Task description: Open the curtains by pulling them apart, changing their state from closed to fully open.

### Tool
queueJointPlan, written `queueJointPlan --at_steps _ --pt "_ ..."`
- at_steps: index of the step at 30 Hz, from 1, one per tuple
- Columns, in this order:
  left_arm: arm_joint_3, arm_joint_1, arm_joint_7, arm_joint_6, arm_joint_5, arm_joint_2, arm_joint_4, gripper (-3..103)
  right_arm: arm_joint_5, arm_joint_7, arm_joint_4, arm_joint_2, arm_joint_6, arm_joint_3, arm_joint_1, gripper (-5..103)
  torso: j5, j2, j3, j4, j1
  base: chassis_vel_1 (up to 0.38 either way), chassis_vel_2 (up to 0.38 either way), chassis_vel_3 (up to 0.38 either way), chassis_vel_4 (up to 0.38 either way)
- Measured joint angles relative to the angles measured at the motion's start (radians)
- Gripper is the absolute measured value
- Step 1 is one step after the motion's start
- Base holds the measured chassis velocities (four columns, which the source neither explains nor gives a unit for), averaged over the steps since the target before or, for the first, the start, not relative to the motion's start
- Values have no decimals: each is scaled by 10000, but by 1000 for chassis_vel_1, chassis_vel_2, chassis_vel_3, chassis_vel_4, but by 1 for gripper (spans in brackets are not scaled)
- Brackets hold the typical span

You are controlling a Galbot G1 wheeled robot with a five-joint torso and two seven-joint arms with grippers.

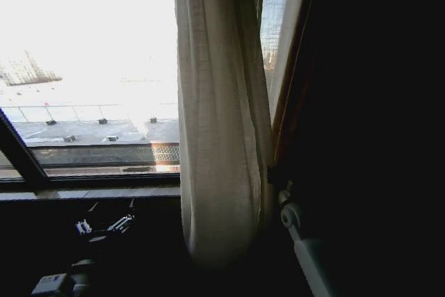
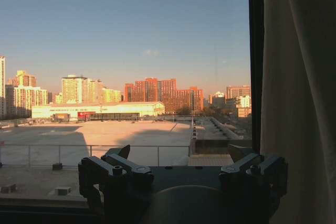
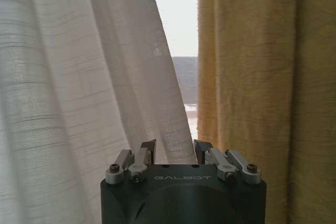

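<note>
One sheer white curtain (image 1: pixel 222 137) hangs bunched in long pleats at the middle of the window, with bare glass to its left. My left gripper (image 1: pixel 104 227) sits low in front of the sill, left of the curtain. In the left wrist view it (image 2: pixel 178 153) is open and empty, facing the glass, with the curtain (image 2: pixel 299 103) beside it. My right gripper (image 3: pixel 176 148) is open with nothing between its fingers, pointing at the gap between the sheer curtain (image 3: pixel 79 77) and a tan drape (image 3: pixel 257 87). A white link of the right arm (image 1: pixel 290 215) shows beside the curtain's lower end.
A dark opaque drape (image 1: pixel 368 102) with a tan edge covers the right side. The dark window frame (image 1: pixel 21 158) and sill (image 1: pixel 90 193) run below the glass. Outside lie a rooftop with railings (image 2: pixel 105 148) and city buildings.
</note>
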Motion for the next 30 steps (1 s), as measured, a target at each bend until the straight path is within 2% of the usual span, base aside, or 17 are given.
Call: queueJointPlan --at_steps 4,5,9,11,16,22,30 --pt "2 -2 -8 -22 0 -34 -1 100 -303 -111 858 -23 8 -126 -785 59 10 1 -1 -4 0 37 36 -29 -35" --pt "2 -2 -8 -22 0 -34 -1 100 -303 -111 858 -23 8 -126 -785 59 10 1 -1 -4 0 0 0 0 0" --pt "5 -41 -4 7 0 -52 0 100 -429 -68 1659 -17 4 -435 -1489 81 20 0 0 -7 -2 0 0 0 0" --pt "4 -52 -6 16 1 -54 -1 100 -436 -46 1760 -13 -3 -470 -1554 81 20 0 0 -7 -2 0 0 0 0" --pt "-36 -205 -32 260 -164 -57 0 100 -451 122 2813 6 -190 -795 -2268 99 12 0 0 -4 -1 0 0 0 0" --pt "-125 -372 -52 431 -269 64 -1 100 -511 124 4185 -193 -409 -351 -3367 100 15 1 -1 -6 -2 0 0 0 0" --pt "-100 -377 -35 383 -317 44 -1 100 -408 87 5116 -399 -405 279 -4556 100 13 1 -1 -5 -2 0 0 0 0"
